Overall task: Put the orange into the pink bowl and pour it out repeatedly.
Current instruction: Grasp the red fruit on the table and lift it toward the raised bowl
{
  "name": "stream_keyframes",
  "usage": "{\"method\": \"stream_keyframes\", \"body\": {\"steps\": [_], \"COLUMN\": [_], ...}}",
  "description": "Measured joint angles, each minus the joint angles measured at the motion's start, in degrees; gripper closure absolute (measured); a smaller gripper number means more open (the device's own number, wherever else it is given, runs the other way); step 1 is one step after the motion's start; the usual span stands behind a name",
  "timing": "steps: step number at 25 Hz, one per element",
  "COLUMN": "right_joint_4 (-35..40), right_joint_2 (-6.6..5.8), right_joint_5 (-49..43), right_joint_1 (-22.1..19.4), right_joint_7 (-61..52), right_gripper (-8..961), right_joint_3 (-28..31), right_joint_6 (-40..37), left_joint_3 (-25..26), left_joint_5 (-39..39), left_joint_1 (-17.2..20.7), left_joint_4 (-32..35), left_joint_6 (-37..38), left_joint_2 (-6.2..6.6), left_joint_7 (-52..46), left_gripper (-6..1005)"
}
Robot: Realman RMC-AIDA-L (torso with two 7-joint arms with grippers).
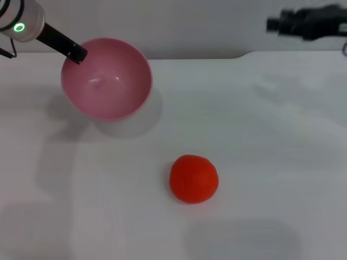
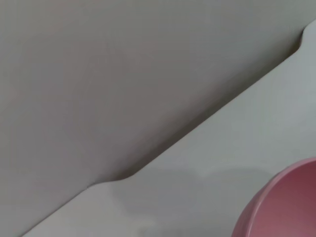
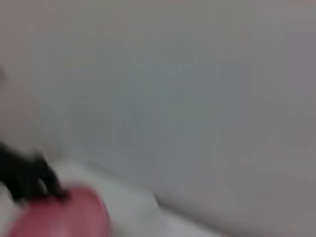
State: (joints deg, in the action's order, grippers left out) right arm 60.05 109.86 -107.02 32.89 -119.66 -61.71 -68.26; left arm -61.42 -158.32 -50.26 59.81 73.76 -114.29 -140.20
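The pink bowl is at the back left of the white table, tipped so its empty inside faces me. My left gripper is shut on the bowl's far left rim. Part of the bowl's rim shows in the left wrist view. The orange lies on the table in the middle, outside the bowl and well in front and to the right of it. My right gripper is raised at the far right back, away from both. The right wrist view shows the bowl and the left gripper far off.
The white table ends at a back edge with a step near the right; a grey wall lies behind it. Nothing else stands on the table.
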Motion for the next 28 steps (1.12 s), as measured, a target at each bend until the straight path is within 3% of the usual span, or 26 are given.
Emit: {"method": "stream_keyframes", "body": {"steps": [5,8,9,14,28], "right_joint_4": [2.1,0.81,0.53,-0.67,-5.55], "right_joint_2": [4.28,8.01,8.74,8.94,9.24], "right_joint_5": [-28.65,-36.35,-36.9,-30.7,-23.78], "right_joint_1": [10.15,14.34,14.87,15.3,14.49], "right_joint_7": [-14.24,-13.65,-13.15,-12.97,-12.74], "right_gripper": [455,458,458,463,475], "right_joint_3": [-2.66,-4.32,-6.13,-15.75,-22.75], "right_joint_6": [-7.99,-11.99,-12.44,-12.36,-10.63], "left_joint_3": [-0.2,-0.74,-1.14,-2.86,-4.61], "left_joint_5": [-0.58,-0.6,-0.61,-0.6,-0.64], "left_joint_1": [-0.38,-0.57,-0.63,-0.61,-0.21], "left_joint_4": [0.23,0.34,0.36,0.37,0.4], "left_joint_6": [1.0,1.35,1.4,1.83,2.33], "left_joint_2": [0.02,-0.17,-0.33,-0.92,-1.93], "left_joint_7": [0.35,0.81,0.93,1.04,1.16], "left_gripper": [955,955,955,955,956]}}
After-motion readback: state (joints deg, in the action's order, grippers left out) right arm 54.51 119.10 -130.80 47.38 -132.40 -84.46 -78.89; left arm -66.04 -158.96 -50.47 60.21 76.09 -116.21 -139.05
